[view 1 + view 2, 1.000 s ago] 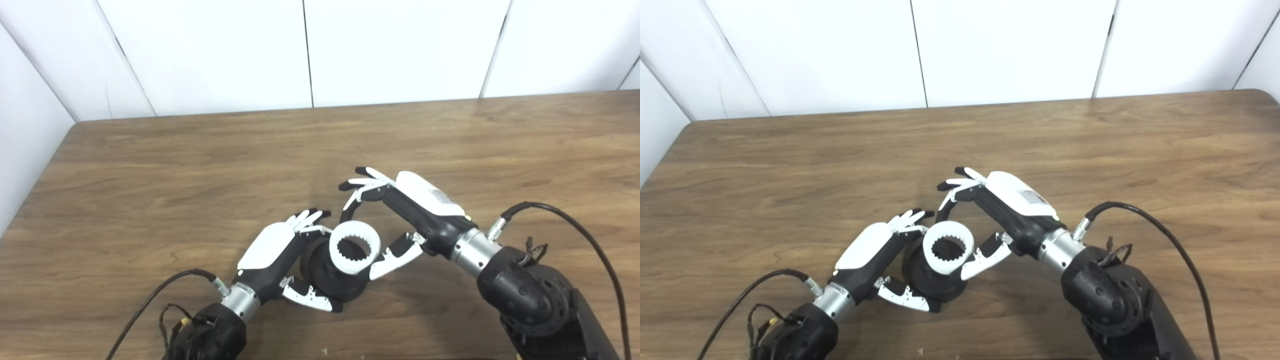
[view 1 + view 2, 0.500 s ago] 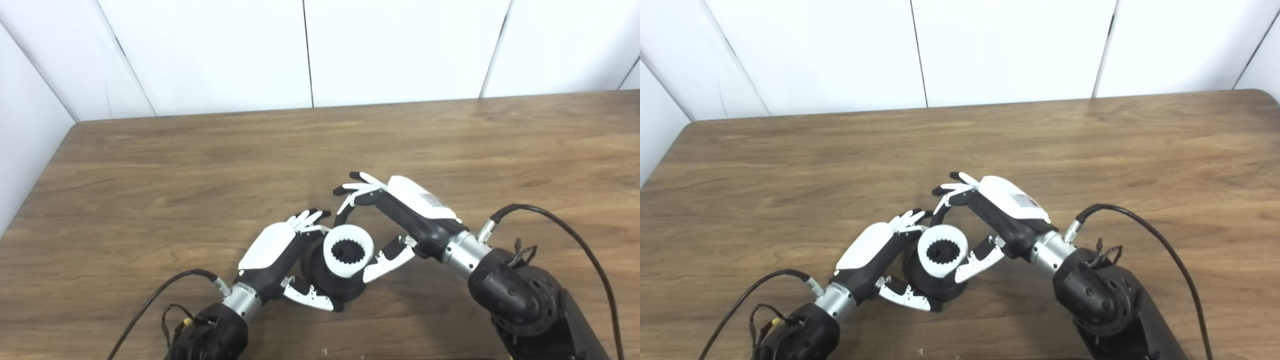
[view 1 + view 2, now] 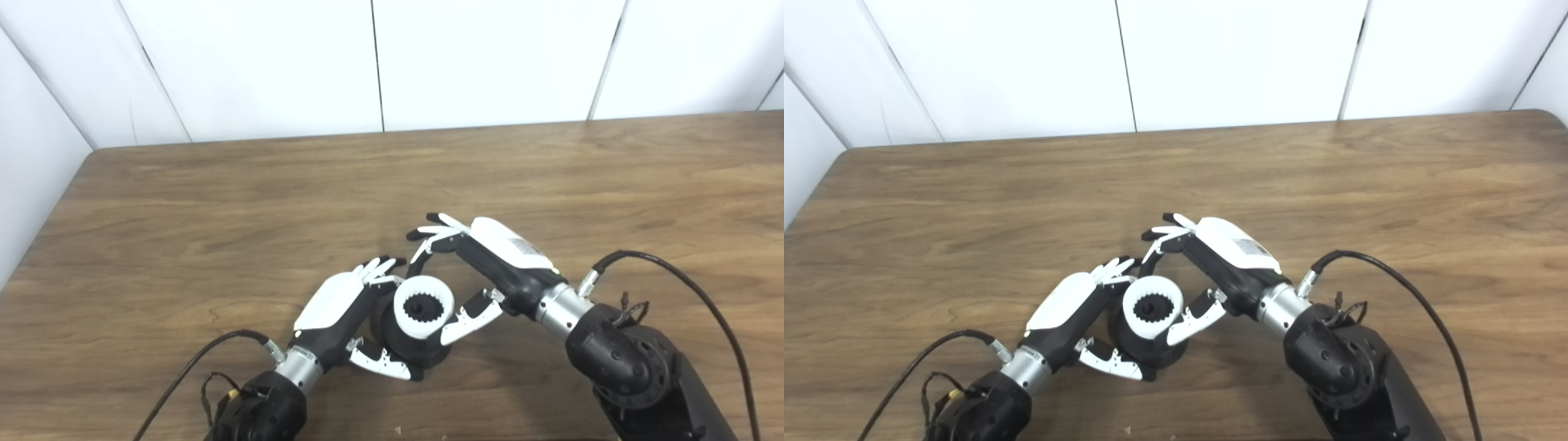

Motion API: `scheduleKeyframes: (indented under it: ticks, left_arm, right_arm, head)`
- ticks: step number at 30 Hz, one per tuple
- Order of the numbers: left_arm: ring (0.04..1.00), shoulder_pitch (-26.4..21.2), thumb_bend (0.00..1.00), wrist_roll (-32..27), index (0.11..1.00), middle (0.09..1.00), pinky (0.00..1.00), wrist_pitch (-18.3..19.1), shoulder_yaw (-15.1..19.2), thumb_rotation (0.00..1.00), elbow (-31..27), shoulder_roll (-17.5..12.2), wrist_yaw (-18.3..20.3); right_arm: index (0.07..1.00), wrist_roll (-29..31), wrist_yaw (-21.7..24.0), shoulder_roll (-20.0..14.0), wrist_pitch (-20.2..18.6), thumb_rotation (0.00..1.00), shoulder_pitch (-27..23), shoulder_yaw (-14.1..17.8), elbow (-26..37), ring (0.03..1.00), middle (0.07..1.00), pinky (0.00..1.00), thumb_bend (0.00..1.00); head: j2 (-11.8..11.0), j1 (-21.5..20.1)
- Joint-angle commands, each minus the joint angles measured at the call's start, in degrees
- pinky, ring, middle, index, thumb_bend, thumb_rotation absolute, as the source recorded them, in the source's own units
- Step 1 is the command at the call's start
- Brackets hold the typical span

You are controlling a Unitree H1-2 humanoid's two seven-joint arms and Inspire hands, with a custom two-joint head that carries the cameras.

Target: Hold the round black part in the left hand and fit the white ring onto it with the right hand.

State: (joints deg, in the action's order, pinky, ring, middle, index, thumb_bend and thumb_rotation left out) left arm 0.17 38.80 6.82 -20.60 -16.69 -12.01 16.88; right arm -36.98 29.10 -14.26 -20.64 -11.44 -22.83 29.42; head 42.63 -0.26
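While left hand [image 3: 335, 306] grips black part [image 3: 409, 349], right hand [image 3: 484, 269] pinches white ring [image 3: 423, 305] — seated on it.

white ring [image 3: 424, 305], black round part [image 3: 411, 350], brown wood-grain table [image 3: 245, 202]

Wooden table [image 3: 245, 202] before white panelled wall [image 3: 490, 61]

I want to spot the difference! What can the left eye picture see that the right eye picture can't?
Only the left eye view shows more of the white side wall on the left. Only the right eye view shows the table's rounded far right corner. Both show the left hand holding the round black part, and the right hand holding the white ring against it.
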Motion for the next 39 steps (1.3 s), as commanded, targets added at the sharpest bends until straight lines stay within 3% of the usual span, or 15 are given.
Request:
scheduleKeyframes:
  ticks: [1, 39]
  left_arm:
    - [1.000, -1.21, 0.89, 1.63, 0.681, 0.960, 1.00, -0.07, -0.76, 0.19, -0.63, 0.23, -0.16]
    - [1.000, -1.61, 0.92, 2.60, 0.683, 0.960, 1.00, 0.99, -0.95, 0.18, -1.31, 0.46, -0.16]
  right_arm:
    - [0.491, -0.48, -1.02, 0.50, 2.50, 0.16, -2.27, -0.14, 0.51, 0.984, 0.867, 0.95, 0.52]
    - [0.492, -0.51, -0.42, -1.77, 4.29, 0.16, -1.90, 0.59, -1.25, 0.988, 0.870, 0.94, 0.52]
  head:
    - [0.02, -0.03]
    - [0.50, 0.66]
